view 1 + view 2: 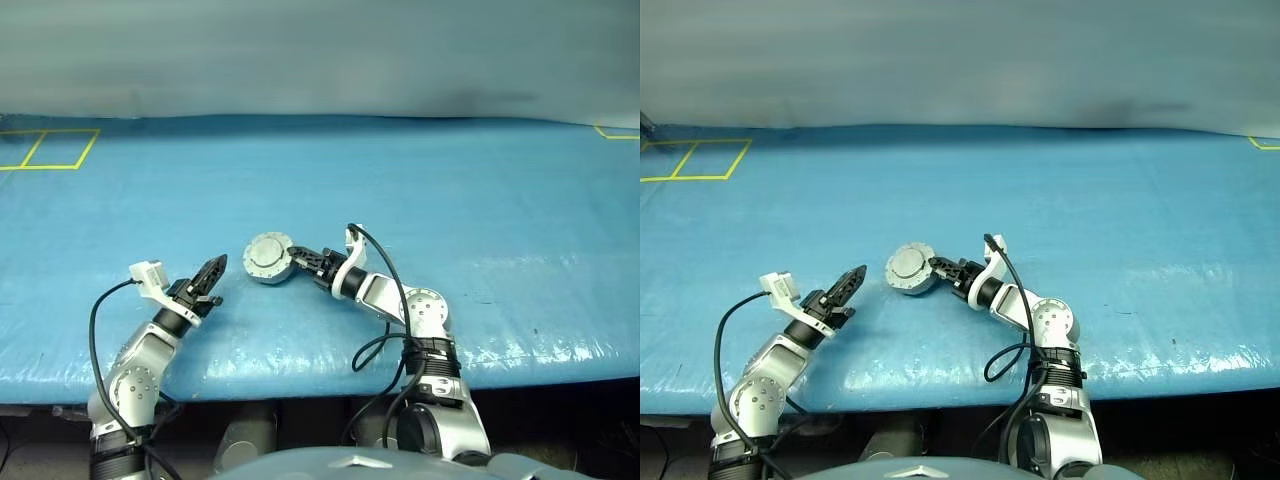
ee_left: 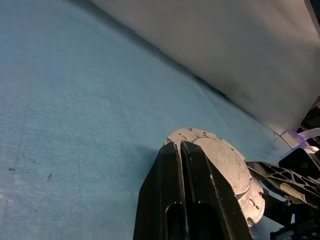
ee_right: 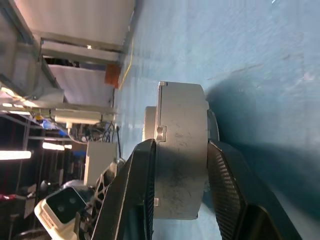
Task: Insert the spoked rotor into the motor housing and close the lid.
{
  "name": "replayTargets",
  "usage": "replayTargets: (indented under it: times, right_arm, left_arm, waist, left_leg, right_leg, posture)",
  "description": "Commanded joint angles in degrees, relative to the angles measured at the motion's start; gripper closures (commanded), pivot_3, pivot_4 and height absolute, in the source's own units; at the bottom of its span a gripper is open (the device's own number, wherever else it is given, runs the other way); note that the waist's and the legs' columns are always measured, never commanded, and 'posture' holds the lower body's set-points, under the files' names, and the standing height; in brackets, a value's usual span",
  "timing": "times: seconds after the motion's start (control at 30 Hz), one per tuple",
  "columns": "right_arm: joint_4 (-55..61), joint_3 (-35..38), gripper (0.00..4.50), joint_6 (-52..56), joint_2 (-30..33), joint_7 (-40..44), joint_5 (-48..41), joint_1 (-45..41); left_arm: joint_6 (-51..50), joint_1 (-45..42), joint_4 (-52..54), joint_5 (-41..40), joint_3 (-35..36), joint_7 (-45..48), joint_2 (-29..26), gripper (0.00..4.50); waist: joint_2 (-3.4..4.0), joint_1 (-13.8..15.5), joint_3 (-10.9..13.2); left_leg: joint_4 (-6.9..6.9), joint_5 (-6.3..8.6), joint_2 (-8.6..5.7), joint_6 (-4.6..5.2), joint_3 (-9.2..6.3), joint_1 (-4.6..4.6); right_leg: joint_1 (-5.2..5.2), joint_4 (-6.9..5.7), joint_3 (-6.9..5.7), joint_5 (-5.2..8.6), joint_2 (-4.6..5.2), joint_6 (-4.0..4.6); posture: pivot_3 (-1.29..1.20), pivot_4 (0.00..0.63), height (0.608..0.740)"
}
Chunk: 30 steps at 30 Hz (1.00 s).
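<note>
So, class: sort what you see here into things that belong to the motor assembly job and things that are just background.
Job:
- motor housing with its lid shut, gripped by right gripper
- left gripper, holding nothing

Background:
- blue table cover
- yellow tape marks

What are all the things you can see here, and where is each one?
Round grey metal motor housing with its plain grey lid shut: one, silver-grey, just above the blue cover near the middle, clamped at its sides by the right gripper.
Blue table cover: one, blue, spread over the whole table.
Yellow tape lines: one boxed set at the far left, one short piece at the far right.
Pale backdrop: one, grey-white, behind the table.
Left gripper: one, black fingers nearly together, holding nothing, left of the housing.
Right gripper: one, black fingers pressed on the housing's sides.
</note>
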<state>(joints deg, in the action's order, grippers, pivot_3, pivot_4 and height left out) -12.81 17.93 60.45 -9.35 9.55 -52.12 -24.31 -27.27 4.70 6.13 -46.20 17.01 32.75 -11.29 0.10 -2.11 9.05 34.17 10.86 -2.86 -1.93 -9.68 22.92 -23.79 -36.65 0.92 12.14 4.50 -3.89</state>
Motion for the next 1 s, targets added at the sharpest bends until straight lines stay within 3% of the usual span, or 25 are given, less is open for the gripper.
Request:
replayTargets:
  times: [0.03,0.33,0.73,1.0]
  right_arm:
    - [2.95,2.49,3.25,-0.91,-3.28,-1.27,-5.25,-2.45]
    - [6.50,2.03,3.25,-0.66,-3.82,-3.12,-12.26,-3.23]
    - [11.33,-2.10,3.25,0.45,-3.20,-4.09,-18.22,-1.71]
    - [12.66,-5.18,3.25,0.48,-2.81,-3.78,-19.14,-0.37]
  left_arm:
    - [-1.48,0.53,2.78,-3.65,-0.77,1.48,1.62,2.87]
    - [-6.37,-0.16,2.90,-11.01,-1.12,0.46,4.76,0.03]
    - [-11.76,-4.61,-0.04,-24.19,2.16,-4.77,9.40,0.03]
    - [-12.11,-7.50,-1.54,-24.42,-0.23,-3.91,11.65,0.03]
  waist:
    - [-0.03,-0.01,0.10]
    - [-0.08,-0.62,0.32]
    - [-0.07,-0.89,0.35]
    - [-0.08,-0.87,0.35]
  left_leg:
    - [0.00,0.00,0.00,0.00,0.00,0.01]
    - [-0.02,0.02,0.05,0.03,0.02,0.12]
    - [-0.01,0.02,0.08,0.04,0.02,0.15]
    - [0.00,0.03,0.07,0.05,0.03,0.18]
  right_leg:
    - [0.00,0.01,0.00,0.00,0.00,0.00]
    - [-0.09,0.06,0.00,-0.01,-0.05,0.00]
    - [-0.07,0.13,0.00,-0.01,-0.09,-0.01]
    - [-0.06,0.20,0.00,-0.04,-0.10,-0.04]
  posture:
    - [0.00,0.150,0.740]
    - [0.00,0.150,0.740]
    - [0.00,0.150,0.740]
    - [0.00,0.150,0.740]
